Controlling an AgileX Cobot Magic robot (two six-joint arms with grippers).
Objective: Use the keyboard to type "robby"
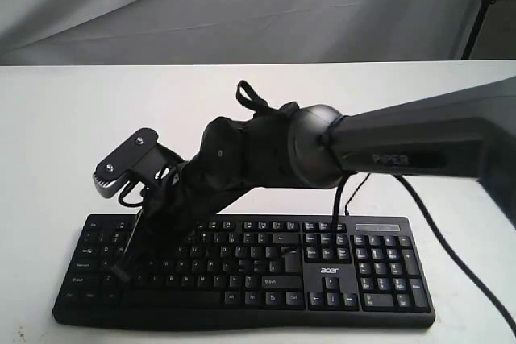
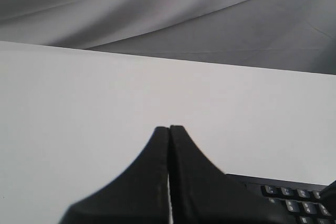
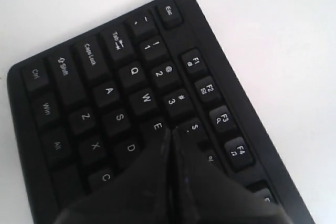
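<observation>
Keyboard (image 1: 242, 271), black, lies flat on the white surface (image 1: 56, 118), low in the exterior view. Right pincer (image 3: 170, 130), jaws pressed together and holding nothing, points down at the letter rows just beside the E key (image 3: 157, 126); contact cannot be judged. Left pincer (image 2: 169, 128), likewise closed and empty, hangs over bare surface beside a keyboard corner.

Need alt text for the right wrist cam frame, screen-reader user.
The right gripper, jaws shut, points its tip down at the black keyboard between the E and $ keys, hiding the keys beneath it. The keyboard's Esc-to-Ctrl end lies on a white table; contact with a key cannot be told.
</observation>
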